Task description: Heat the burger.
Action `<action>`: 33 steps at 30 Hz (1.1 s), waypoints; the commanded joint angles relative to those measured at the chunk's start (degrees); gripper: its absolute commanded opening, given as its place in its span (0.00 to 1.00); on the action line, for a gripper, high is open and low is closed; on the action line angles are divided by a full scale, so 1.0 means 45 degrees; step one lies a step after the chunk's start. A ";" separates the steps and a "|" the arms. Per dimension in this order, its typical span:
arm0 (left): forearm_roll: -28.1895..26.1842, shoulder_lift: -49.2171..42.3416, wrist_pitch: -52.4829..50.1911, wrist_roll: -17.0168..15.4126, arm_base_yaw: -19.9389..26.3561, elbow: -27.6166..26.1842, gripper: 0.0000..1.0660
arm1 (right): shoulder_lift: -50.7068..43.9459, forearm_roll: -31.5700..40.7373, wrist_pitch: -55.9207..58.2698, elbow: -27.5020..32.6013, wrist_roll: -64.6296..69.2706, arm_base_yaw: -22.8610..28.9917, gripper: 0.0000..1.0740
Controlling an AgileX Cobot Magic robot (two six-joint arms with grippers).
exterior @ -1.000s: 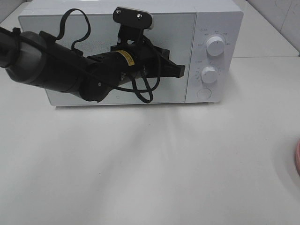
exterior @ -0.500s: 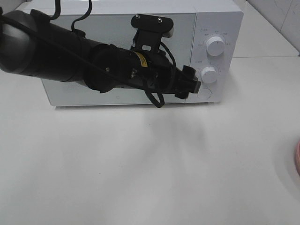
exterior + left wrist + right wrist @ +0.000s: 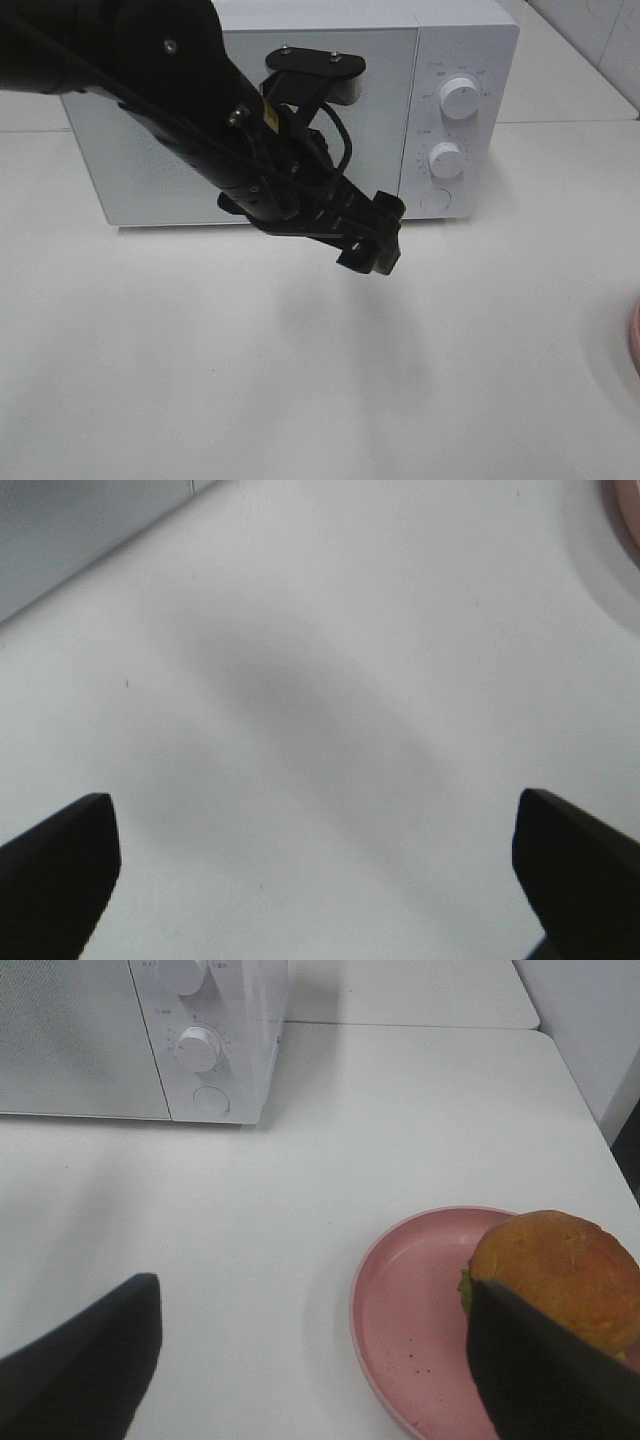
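The burger (image 3: pixel 556 1266), with a golden-brown bun and a bit of green at its side, lies on a round pink plate (image 3: pixel 410 1305) in the right wrist view. My right gripper (image 3: pixel 310 1370) is open over the table, and one of its fingers (image 3: pixel 540 1370) covers the burger's near side. The white microwave (image 3: pixel 300 100) stands at the back with its door shut. My left gripper (image 3: pixel 370 248) hangs open above the table in front of the microwave door's right edge, with nothing between its fingers (image 3: pixel 60 865).
The microwave panel carries two knobs (image 3: pixel 458 97) (image 3: pixel 446 158) and a round button (image 3: pixel 435 200). A sliver of the pink plate (image 3: pixel 635 340) shows at the table's right edge. The left arm's bulk covers the microwave's upper left.
My left gripper has swung from the door's right edge down and toward the table front, and has opened from shut. The door still looks shut.
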 commanded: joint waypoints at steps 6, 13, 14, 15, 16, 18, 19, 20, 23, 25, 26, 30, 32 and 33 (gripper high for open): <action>-0.0306 -0.1490 0.4342 -0.0089 -0.0064 -0.0038 0.94 | -0.0446 0.0025 -0.0153 0.0025 -0.0153 -0.0064 0.71; -0.0420 -0.2114 0.5870 -0.0357 0.0840 -0.0038 0.94 | -0.0446 0.0025 -0.0153 0.0025 -0.0153 -0.0064 0.71; -0.0407 -0.2190 0.6022 -0.0344 0.1120 -0.0038 0.94 | -0.0446 0.0025 -0.0153 0.0025 -0.0153 -0.0064 0.71; -0.0382 -0.2330 0.6341 -0.0318 0.1706 -0.0038 0.94 | -0.0446 0.0025 -0.0153 0.0025 -0.0153 -0.0064 0.71; -0.0382 -0.2330 0.6341 -0.0318 0.1706 -0.0038 0.94 | -0.0446 0.0025 -0.0153 0.0025 -0.0153 -0.0064 0.71; -0.0280 -0.2508 0.6799 -0.0191 0.2788 -0.0038 0.94 | -0.0446 0.0025 -0.0153 0.0025 -0.0153 -0.0064 0.71; -0.0280 -0.2508 0.6799 -0.0191 0.2788 -0.0038 0.94 | -0.0446 0.0025 -0.0153 0.0025 -0.0153 -0.0064 0.71; -0.0293 -0.2597 0.6965 -0.0089 0.3069 -0.0038 0.94 | -0.0446 0.0025 -0.0153 0.0025 -0.0153 -0.0064 0.71; -0.0306 -0.2814 0.7652 0.0318 0.4393 0.0102 0.94 | -0.0446 0.0025 -0.0153 0.0025 -0.0153 -0.0064 0.71; -0.0306 -0.2865 0.7843 0.0331 0.4673 0.0127 0.94 | -0.0446 0.0025 -0.0153 0.0025 -0.0153 -0.0064 0.71; -0.0306 -0.3018 0.8352 0.0357 0.5411 0.0242 0.94 | -0.0446 0.0025 -0.0153 0.0025 -0.0153 -0.0064 0.71; -0.0306 -0.3425 0.8773 0.0369 0.6392 0.0535 0.94 | -0.0446 0.0025 -0.0153 0.0025 -0.0153 -0.0064 0.71; -0.0306 -0.3858 0.8824 0.0369 0.7028 0.0777 0.94 | -0.0446 0.0025 -0.0153 0.0025 -0.0153 -0.0064 0.71; -0.0306 -0.4023 0.8811 0.0433 0.7270 0.0891 0.94 | -0.0446 0.0025 -0.0153 0.0025 -0.0153 -0.0064 0.71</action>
